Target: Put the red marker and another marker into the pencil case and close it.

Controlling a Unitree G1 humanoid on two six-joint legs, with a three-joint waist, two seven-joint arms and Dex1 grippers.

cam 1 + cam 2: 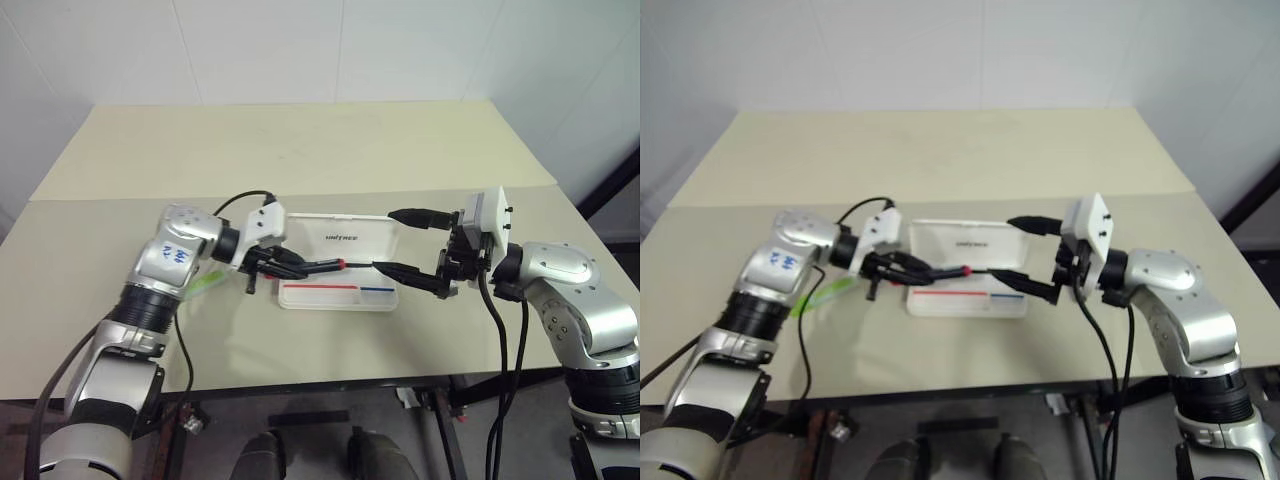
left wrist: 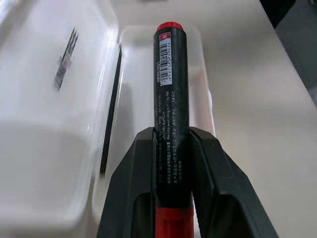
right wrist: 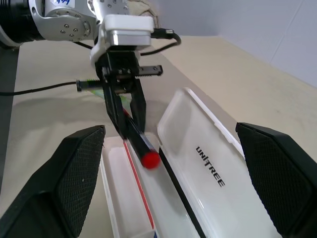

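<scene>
Clearly, the left pincer [image 3: 126, 106] is pinched on the red marker [image 2: 171, 99], its two black fingers [image 2: 138, 183] pressing the dark barrel from either side. The marker sticks out well past the fingertips, along the line of the pincer, and ends in a red tip that hangs over the open pencil case [image 1: 340, 262]. From the left wrist view, the barrel lies above the case's shallow tray, roughly lengthwise with it, and I cannot tell whether it touches the tray.

The pencil case sits open on the beige surface [image 1: 300, 150], between the two arms. Its lid, with the dark lettering, is tilted up on the far side, and the tray with the red and blue stripes lies nearer the robot.

The right pincer [image 1: 408, 242] stands spread wide and holds nothing. It is just beside the case's right end and points toward the left pincer; one finger [image 1: 415, 215] is near the lid's far corner and the other reaches low over the tray's right end, close to the marker's red tip.

A lime-green marker [image 1: 822, 294] lies on the surface left of the case, partly hidden beneath the left arm.
</scene>
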